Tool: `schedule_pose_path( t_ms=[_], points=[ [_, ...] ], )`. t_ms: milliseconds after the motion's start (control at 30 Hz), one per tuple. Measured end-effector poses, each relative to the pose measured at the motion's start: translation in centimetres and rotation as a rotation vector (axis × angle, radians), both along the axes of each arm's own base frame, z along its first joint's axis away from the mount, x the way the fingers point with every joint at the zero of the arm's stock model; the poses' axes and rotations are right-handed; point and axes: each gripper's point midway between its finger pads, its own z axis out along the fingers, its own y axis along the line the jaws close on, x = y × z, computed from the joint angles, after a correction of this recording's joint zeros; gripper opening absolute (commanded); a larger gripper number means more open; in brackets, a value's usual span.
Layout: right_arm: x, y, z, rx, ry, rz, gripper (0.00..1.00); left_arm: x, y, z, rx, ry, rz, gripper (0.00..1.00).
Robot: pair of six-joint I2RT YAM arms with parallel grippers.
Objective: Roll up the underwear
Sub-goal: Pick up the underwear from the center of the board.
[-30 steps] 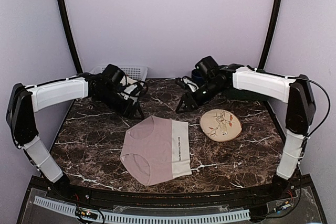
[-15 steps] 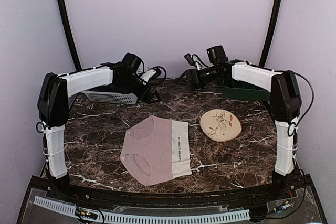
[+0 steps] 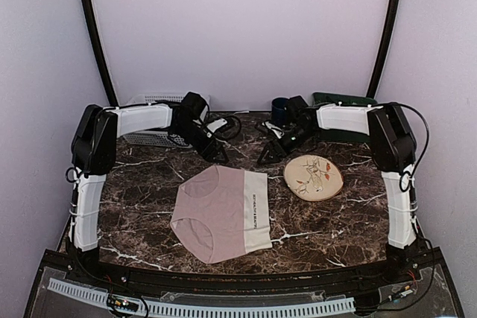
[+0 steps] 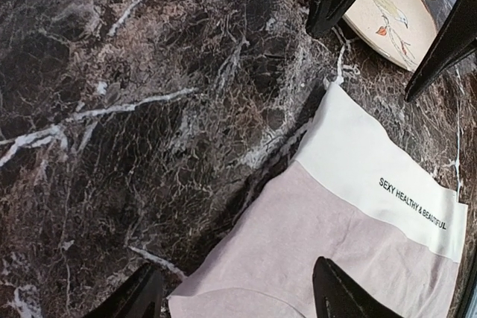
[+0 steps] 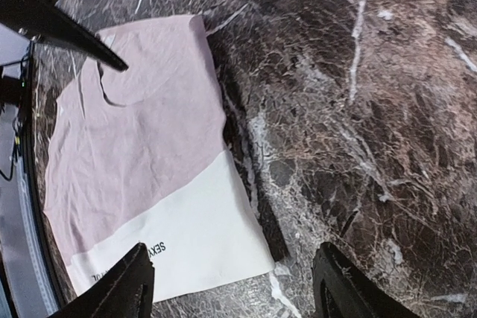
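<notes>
On the dark marbled counter [image 3: 134, 214], near its middle, the underwear [image 3: 216, 214] is laid out flat and unrolled. Its pink body is spread toward the left, and its cream waistband [image 3: 257, 210] with small dark lettering is turned to the right, toward a round painted plate [image 3: 313, 176] that is set just beside it without touching.

The left claw [image 4: 235, 277] is held over the counter at the far left corner of the garment. Its fingers [image 4: 141, 296] are spread well apart and nothing is gripped between them. The right claw [image 5: 235, 255] is held at the far right corner, between garment and plate, and is likewise opened wide and empty. Both claws are pointed down and inward toward each other. Their tips are not touching the counter.

At the back edge, a white slotted basket [image 3: 145, 138] is seen behind the left arm, and a dark cup [image 3: 280, 109] and a green tray [image 3: 350, 99] behind the right arm.
</notes>
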Motion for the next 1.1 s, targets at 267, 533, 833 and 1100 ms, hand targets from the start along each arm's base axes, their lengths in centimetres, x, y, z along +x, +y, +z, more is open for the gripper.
schedule_pose_path(
  t_ms=[267, 533, 833, 1100],
  points=[
    [-2.1, 0.9, -4.4, -0.102, 0.015, 0.081, 0.51, -0.1, 0.2, -2.6, 0.034, 0.034, -0.002, 0.67],
    [-2.0, 0.8, -4.8, -0.133, -0.022, 0.099, 0.33, 0.4, 0.9, -3.3, 0.073, 0.015, 0.009, 0.62],
    [-1.9, 0.6, -5.2, -0.168, -0.044, 0.096, 0.22, 0.4, 1.9, -5.2, 0.142, 0.009, 0.007, 0.47],
    [-1.7, 0.6, -5.5, -0.198, -0.062, 0.092, 0.00, 0.6, 2.3, -5.4, 0.164, -0.009, 0.001, 0.22]
  ],
)
